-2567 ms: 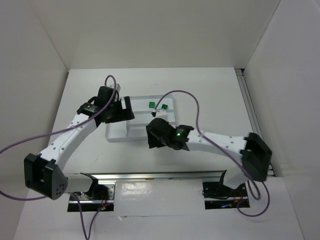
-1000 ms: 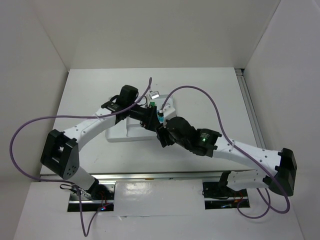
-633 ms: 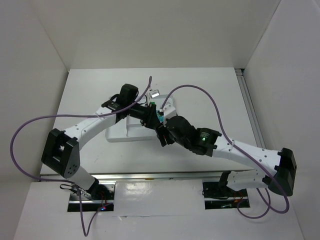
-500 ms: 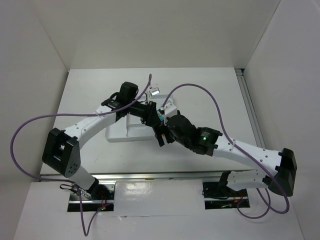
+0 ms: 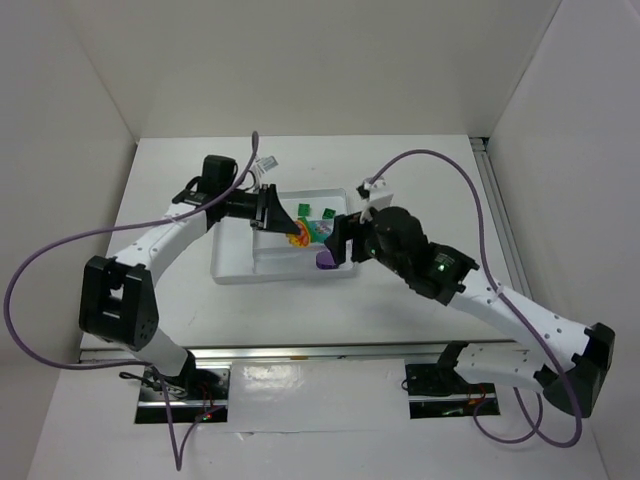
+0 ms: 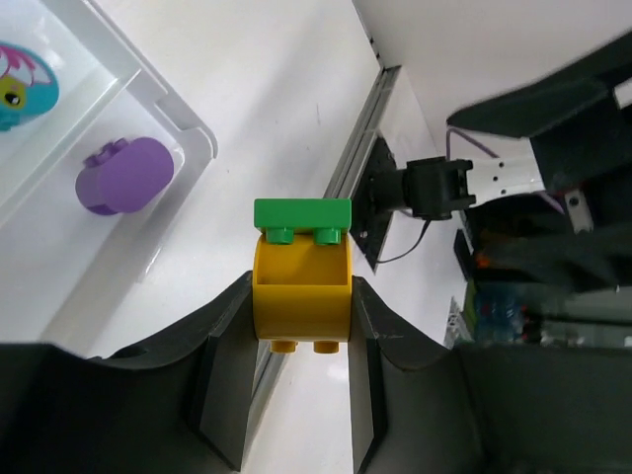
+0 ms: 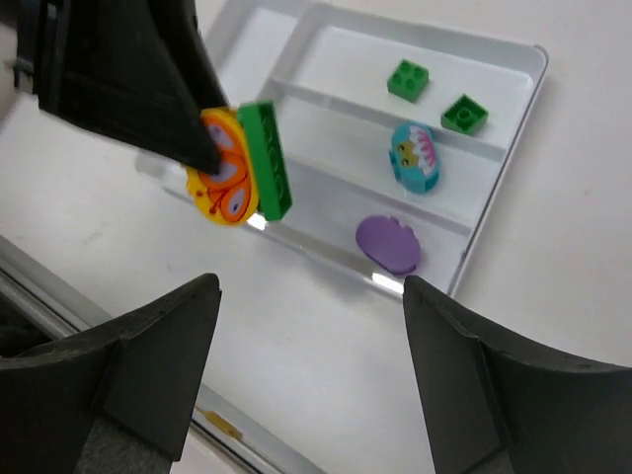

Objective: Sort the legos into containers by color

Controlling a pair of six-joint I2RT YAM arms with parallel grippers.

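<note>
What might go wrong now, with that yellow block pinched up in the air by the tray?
1. The left gripper pinches the orange-yellow piece only by its sides. If it slips, it may land outside the tray or beside the purple piece.
2. The open right gripper hangs close by, so the two arms might bump.
3. The piece has a green top, so it could wrongly join the green cubes.

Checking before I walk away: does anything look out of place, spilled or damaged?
Nothing spilled or damaged. Only the orange-yellow piece is outside the tray, clamped in the left gripper.
</note>
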